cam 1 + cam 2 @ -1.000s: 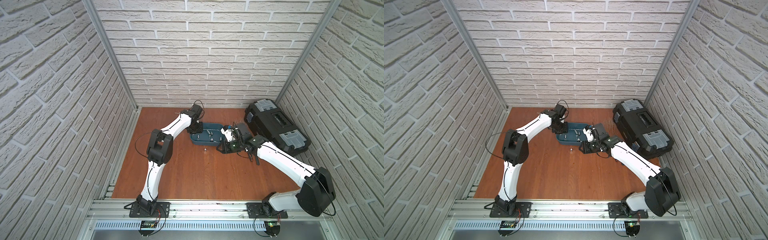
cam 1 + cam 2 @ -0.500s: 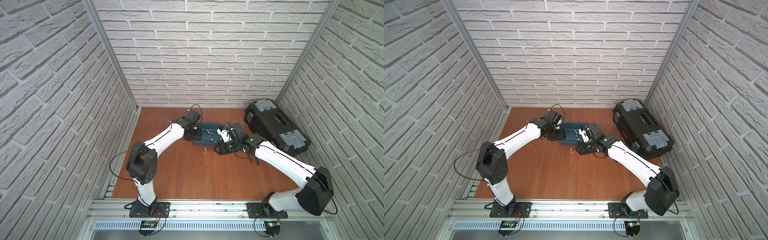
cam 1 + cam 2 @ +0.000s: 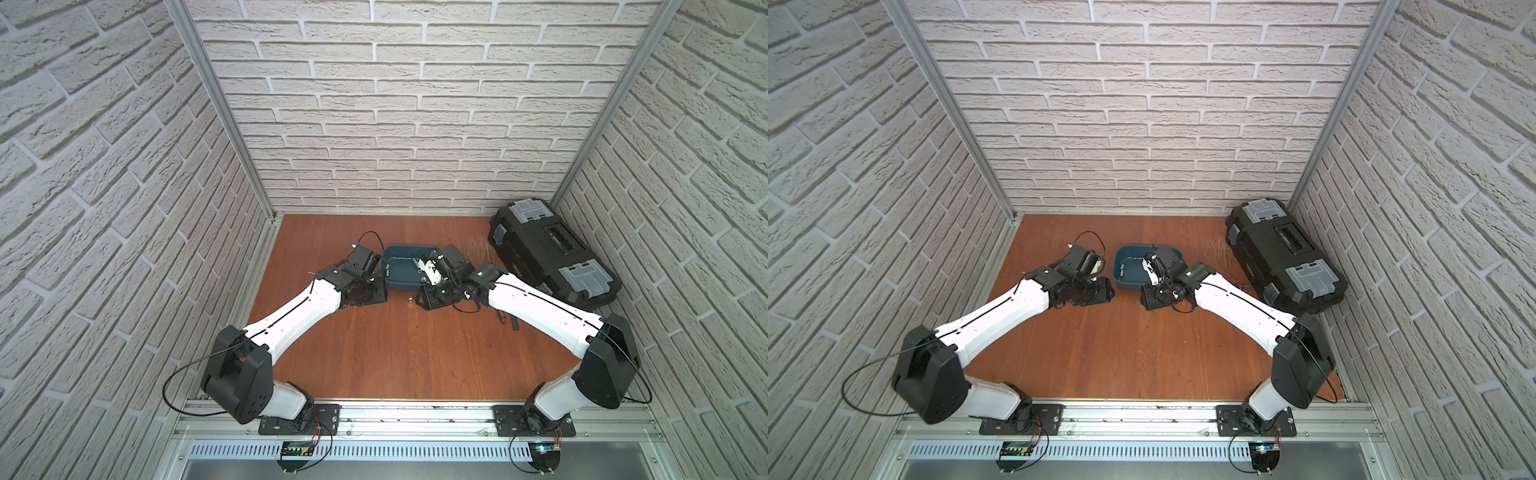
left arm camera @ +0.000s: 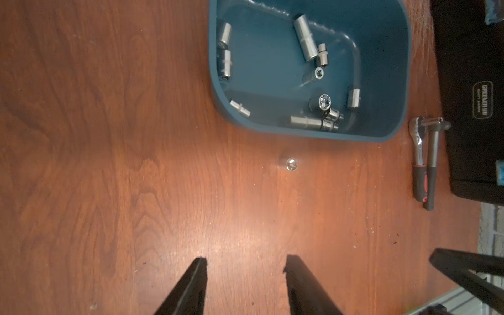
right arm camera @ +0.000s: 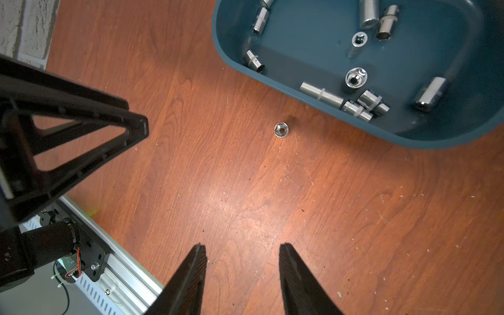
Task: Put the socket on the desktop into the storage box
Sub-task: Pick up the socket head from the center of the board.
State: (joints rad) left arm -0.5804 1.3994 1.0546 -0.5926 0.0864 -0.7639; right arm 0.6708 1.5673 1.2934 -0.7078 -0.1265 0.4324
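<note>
Right wrist view: we see a socket (image 5: 281, 129) on the desktop (image 5: 245, 191), near side of the storage box (image 5: 436, 136); left gripper (image 4: 245, 259) and right gripper (image 5: 242, 245) part-open, empty.

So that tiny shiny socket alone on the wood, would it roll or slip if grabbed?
The socket stands on end, opening up, so it probably won't roll unless a push tips it. Its polished metal looks slippery, so a loose pinch might squirt it out. Being metal, it is probably stiff and heavy for its size.
</note>
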